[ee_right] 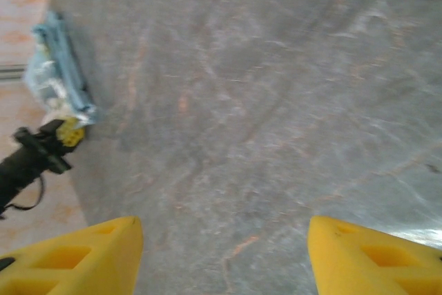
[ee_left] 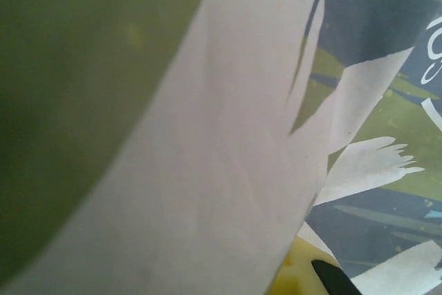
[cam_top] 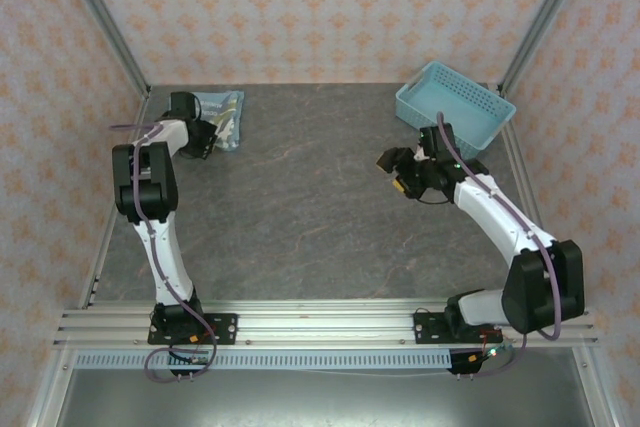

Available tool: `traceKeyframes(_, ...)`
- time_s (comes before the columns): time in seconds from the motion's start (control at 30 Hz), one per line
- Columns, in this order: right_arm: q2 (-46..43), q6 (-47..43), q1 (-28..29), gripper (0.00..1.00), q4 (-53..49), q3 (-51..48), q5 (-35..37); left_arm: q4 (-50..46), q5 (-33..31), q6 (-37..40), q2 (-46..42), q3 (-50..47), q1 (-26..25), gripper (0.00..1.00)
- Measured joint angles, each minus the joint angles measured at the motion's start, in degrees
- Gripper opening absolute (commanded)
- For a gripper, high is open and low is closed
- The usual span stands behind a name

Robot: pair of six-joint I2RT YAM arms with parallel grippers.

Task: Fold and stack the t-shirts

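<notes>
A: Where is the light teal-blue cloth t-shirt with the white print [cam_top: 224, 113]?
B: Folded small, in the far left corner of the grey stone-look table [cam_top: 320, 217].
A: And the left gripper [cam_top: 210, 137]?
B: Closed tight, right at the shirt's near edge — I can't tell if it pinches cloth.
A: The right gripper [ee_right: 224, 240]?
B: Its yellow fingers [ee_right: 90, 253] are wide apart, holding nothing — near the light-blue plastic lattice basket [cam_top: 455, 107], far right.

Your table [cam_top: 320, 227] holds: t-shirt [cam_top: 226, 112] in the far-left corner, left gripper [cam_top: 205, 139] at its near edge; basket [cam_top: 455, 107] in the far-right corner, right gripper [cam_top: 392, 173] before it.
</notes>
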Motion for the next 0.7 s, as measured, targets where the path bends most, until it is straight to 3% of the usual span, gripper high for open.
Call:
traceKeyframes(0.13,-2.03,1.16,0.92,0.65,5.84,-0.24,-1.20,-2.99,0.42,3.61,0.50,1.73,0.87,0.18)
traceKeyframes(0.33,-2.14,1.77,1.55,0.65,8.83,-0.24,-2.05,-3.10,2.62,4.85,0.94,1.97,0.83,0.50)
traceKeyframes(0.57,-3.13,2.19,1.81,0.67,12.33,-0.96,-2.95,-2.16,5.18,2.67,-3.85,-1.57,-0.72,0.71)
traceKeyframes(0.63,-4.76,2.60,1.81,0.68,14.08,-1.75,-2.95,-2.05,5.97,1.92,-7.52,-3.89,-1.42,0.86)
traceKeyframes(0.67,-5.81,2.80,1.81,0.69,14.97,-2.08,-2.86,-1.86,6.19,1.51,-9.94,-5.31,-1.81,0.87)
traceKeyframes(0.7,-6.82,3.04,1.81,0.70,15.74,-2.32,-2.78,-1.81,6.40,1.31,-12.72,-6.67,-2.12,1.00)
